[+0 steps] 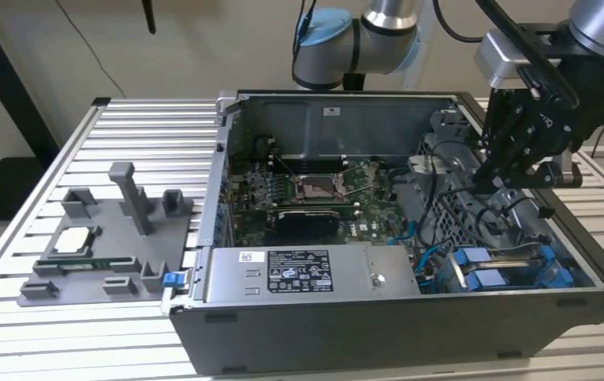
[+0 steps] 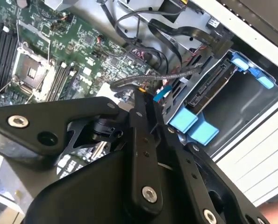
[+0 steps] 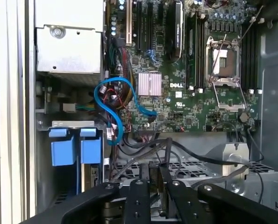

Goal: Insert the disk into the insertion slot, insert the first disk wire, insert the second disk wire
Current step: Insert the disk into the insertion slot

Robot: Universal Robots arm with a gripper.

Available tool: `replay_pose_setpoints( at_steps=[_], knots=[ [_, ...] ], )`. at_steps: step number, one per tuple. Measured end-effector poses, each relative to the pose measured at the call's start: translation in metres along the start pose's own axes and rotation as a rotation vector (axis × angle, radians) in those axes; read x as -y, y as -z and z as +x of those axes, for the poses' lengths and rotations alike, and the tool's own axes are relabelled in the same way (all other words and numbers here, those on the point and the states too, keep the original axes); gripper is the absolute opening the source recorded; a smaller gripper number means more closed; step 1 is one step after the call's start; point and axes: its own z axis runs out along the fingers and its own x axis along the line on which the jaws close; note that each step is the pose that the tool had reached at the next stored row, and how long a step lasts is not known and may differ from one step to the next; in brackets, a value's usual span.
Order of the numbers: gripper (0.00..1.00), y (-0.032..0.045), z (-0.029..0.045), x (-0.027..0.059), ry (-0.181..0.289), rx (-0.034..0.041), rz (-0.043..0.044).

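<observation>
blue-framed disk [image 2: 211,86] sits edge-on in the insertion slot [image 2: 188,95], w/ blue tabs [image 2: 195,123] at its end. hand [image 2: 142,93] hangs inside the pc case [image 1: 386,317], tip by a black cable [image 2: 174,74] just beside the slot. it's clenched.

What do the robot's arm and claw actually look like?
The arm is silver-grey tubing with light-blue joint caps and black cables alongside. The gripper is black, built of angular jointed links fastened with silver screws.
</observation>
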Motion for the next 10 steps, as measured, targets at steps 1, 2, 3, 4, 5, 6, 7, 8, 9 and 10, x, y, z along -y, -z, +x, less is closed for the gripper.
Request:
replay_pose_setpoints(
  at_steps=[1, 2, 3, 4, 5, 6, 7, 8, 9, 10],
  knots=[
    [0.0, -0.0002, 0.0, 0.0003, 0.0, -0.0005, 0.0],
    [0.0, -0.0004, 0.0001, 0.0006, 0.0, -0.0039, 0.0001],
    [0.0, -0.0005, 0.0001, 0.0011, 0.0, -0.0092, 0.0001],
    [0.0, -0.0007, 0.0002, 0.0017, 0.0, -0.0155, 0.0002],
    [0.0, -0.0009, 0.0002, 0.0023, -0.001, -0.0235, 0.0004],
    [0.0, -0.0011, 0.0003, 0.0028, -0.001, -0.0329, 0.0007],
    [0.0, -0.0012, 0.0003, 0.0032, -0.002, -0.044, 0.0011],
    [0.0, -0.0014, 0.0003, 0.0034, -0.002, -0.055, 0.0016],
    [0.0, -0.0016, 0.0004, 0.0037, -0.002, -0.0662, 0.0023],
    [0.0, -0.0018, 0.0004, 0.004, -0.003, -0.0774, 0.0031]
  ],
)
